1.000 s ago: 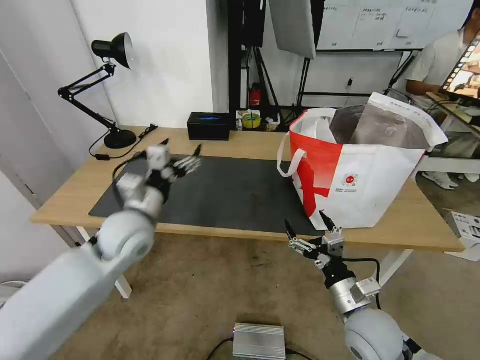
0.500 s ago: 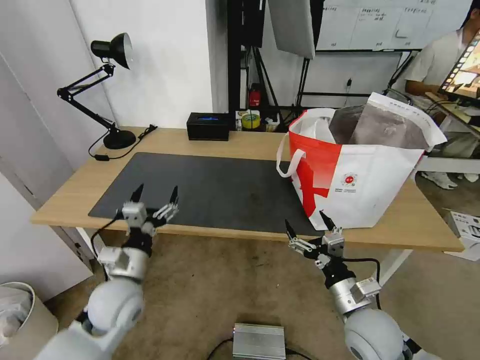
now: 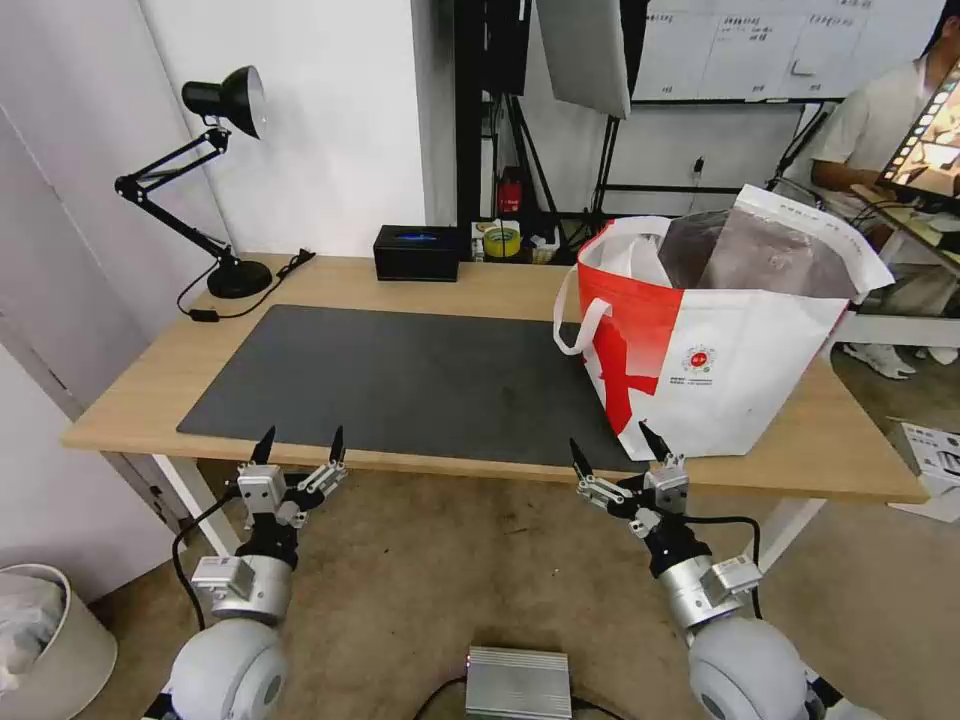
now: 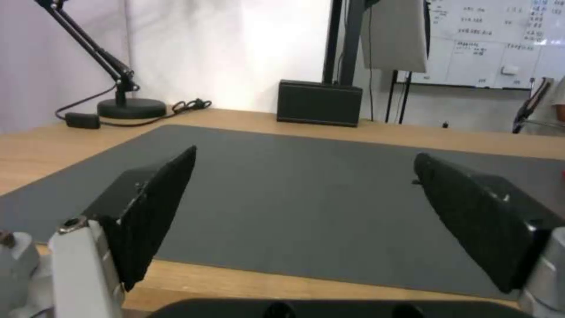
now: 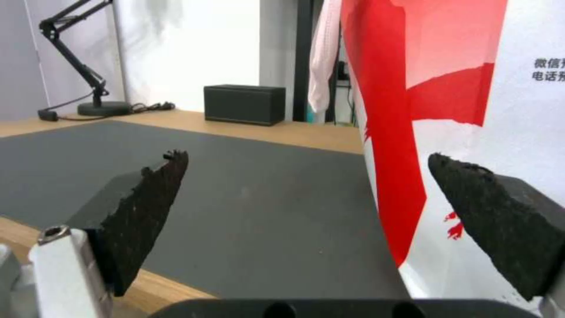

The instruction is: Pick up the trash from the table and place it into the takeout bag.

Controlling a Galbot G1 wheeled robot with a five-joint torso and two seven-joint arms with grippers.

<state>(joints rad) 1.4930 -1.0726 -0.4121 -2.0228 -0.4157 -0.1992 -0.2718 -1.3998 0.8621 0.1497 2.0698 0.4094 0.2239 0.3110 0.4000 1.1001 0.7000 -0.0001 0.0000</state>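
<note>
The takeout bag, white with a red panel and foil lining, stands open on the right of the table; its side also shows in the right wrist view. The dark grey mat lies bare. The trash bin is in view. My left gripper hangs open just before the table's front edge, left of centre, facing over the mat. My right gripper is open at the front edge near the bag's lower corner. Both hold nothing.
A black box sits at the table's back edge with a tape roll beyond it, a black desk lamp at the back left. On the floor lie a silver box and a white bin.
My left arm has drawn back from over the mat's left part and dropped to just before the table's front edge. The right arm and the bag have not moved.
</note>
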